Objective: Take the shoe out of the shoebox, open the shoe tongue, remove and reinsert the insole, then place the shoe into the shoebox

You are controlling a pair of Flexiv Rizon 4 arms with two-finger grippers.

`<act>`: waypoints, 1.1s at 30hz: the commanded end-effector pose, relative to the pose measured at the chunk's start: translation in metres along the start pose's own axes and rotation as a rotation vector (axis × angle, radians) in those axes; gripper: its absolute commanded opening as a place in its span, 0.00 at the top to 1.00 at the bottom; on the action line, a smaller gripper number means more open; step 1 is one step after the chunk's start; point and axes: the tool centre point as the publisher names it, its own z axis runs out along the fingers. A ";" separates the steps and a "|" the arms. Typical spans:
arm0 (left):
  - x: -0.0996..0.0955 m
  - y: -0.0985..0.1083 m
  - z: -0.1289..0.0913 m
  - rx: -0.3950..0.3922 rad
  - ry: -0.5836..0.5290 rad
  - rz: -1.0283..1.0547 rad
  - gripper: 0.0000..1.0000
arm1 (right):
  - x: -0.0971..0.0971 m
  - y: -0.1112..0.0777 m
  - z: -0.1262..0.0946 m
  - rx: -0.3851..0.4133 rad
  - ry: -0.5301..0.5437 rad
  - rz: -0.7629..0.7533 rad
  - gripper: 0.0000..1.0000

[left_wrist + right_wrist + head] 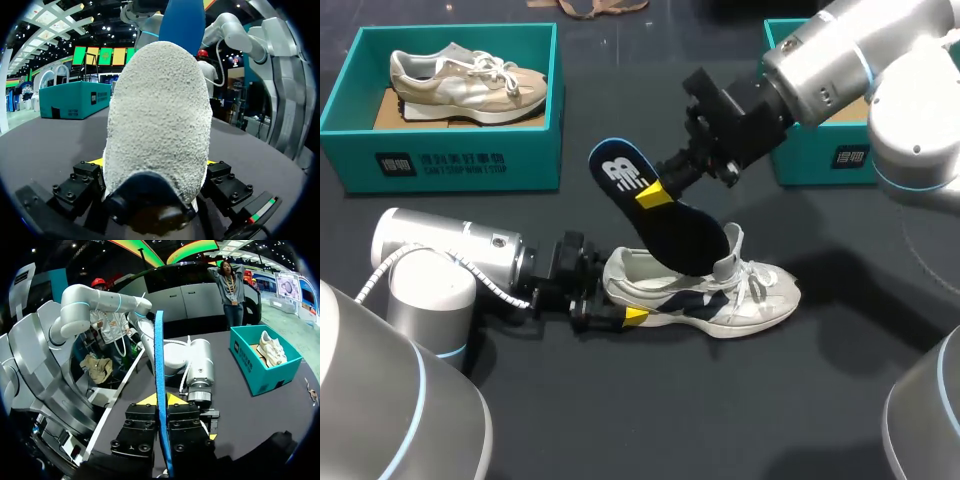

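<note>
A white sneaker [760, 295] with dark side panels stands on its sole mid-table, toe pointing right. My left gripper [610, 300] comes in from the left and has the heel between its fingers, one on each side; the left wrist view shows the grey heel [157, 115] filling the gap of that gripper [155, 162]. My right gripper [655, 193] is shut on a dark blue insole [690, 235] with a white logo, held slanted with its lower end inside the sneaker's opening. The right wrist view has the insole [160, 365] edge-on between the fingers of the right gripper [161, 402].
A teal shoebox [440, 160] at the back left holds a second beige sneaker [470, 80]. Another teal box [820, 155] sits at the back right, largely behind my right arm. A brown strap [600, 8] lies at the far edge.
</note>
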 end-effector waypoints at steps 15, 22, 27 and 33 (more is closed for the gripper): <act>0.000 0.002 0.000 0.000 -0.001 0.000 1.00 | 0.076 0.023 -0.075 -0.394 0.020 0.016 1.00; 0.000 0.002 0.000 0.000 -0.001 0.000 1.00 | 0.076 0.023 -0.075 -0.394 0.020 0.016 1.00; 0.000 0.002 0.000 0.000 -0.001 0.000 1.00 | 0.085 0.018 -0.082 -0.427 -0.021 0.102 1.00; 0.000 0.002 0.000 0.000 -0.001 0.000 1.00 | 0.113 0.011 -0.089 -0.467 -0.087 0.192 1.00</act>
